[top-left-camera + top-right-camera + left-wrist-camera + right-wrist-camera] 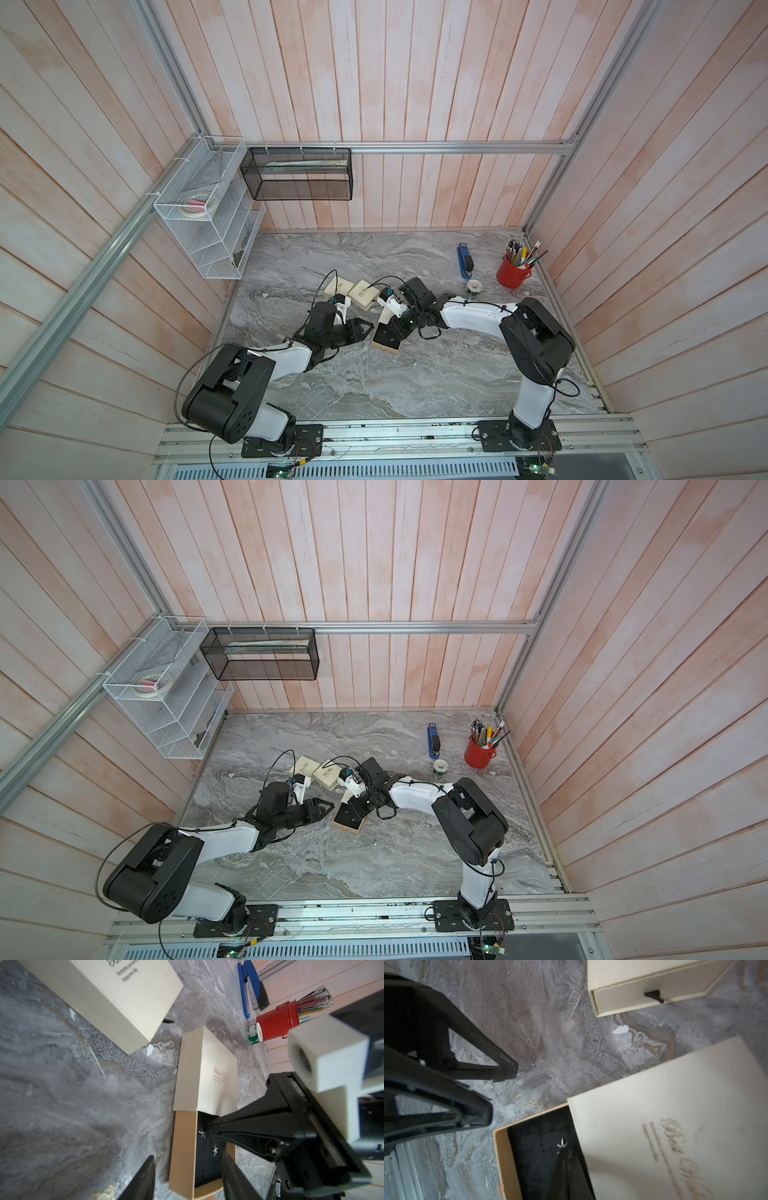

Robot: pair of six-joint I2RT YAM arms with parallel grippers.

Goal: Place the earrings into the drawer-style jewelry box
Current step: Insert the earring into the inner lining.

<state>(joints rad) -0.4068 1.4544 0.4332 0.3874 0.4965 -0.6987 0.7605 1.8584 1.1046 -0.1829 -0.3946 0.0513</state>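
The jewelry box (205,1076) is a cream sleeve with its tan drawer (184,1147) pulled out, showing a black lining. It lies mid-table in both top views (386,343) (348,823). Two silver star earrings show. One earring (215,1150) lies on the lining. The other earring (562,1144) sits at the very tip of my right gripper (562,1148), which is shut on it over the drawer. My left gripper (188,1155) is open and held just left of the drawer. Marble shows between one finger (148,1176) and the drawer wall.
Two more cream boxes (338,286) (363,294) lie just behind the arms; one (643,980) has a black pull tab. A blue stapler (465,261), a tape roll (473,286) and a red pen cup (512,272) stand at the back right. Wire racks (208,208) hang on the left wall.
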